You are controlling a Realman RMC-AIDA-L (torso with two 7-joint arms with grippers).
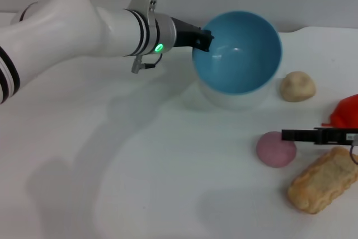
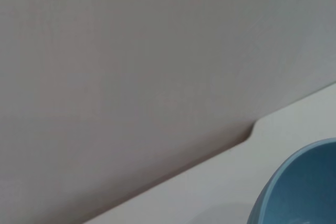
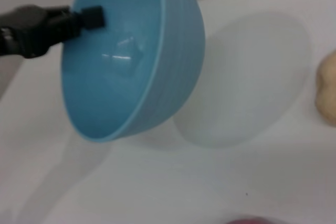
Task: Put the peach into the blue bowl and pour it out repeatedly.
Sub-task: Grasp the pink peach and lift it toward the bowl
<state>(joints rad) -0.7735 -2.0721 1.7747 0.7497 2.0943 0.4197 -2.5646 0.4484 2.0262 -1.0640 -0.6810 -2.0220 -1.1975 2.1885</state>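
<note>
Left gripper [image 1: 206, 40] clamps the blue bowl's [image 1: 240, 54] rim, holding it tipped, empty. Right gripper [image 1: 288, 135], whose finger spread I cannot tell, touches the peach [image 1: 274, 150] on the table [image 1: 112, 183].

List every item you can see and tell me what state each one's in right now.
blue bowl: lifted off the table, tipped on its side, empty
left gripper: shut on the bowl's rim
peach: on the table, outside the bowl
right gripper: low, beside the peach
beige lump: resting on the table
bread piece: lying on the table
red item: at the table's edge, partly out of view
</note>
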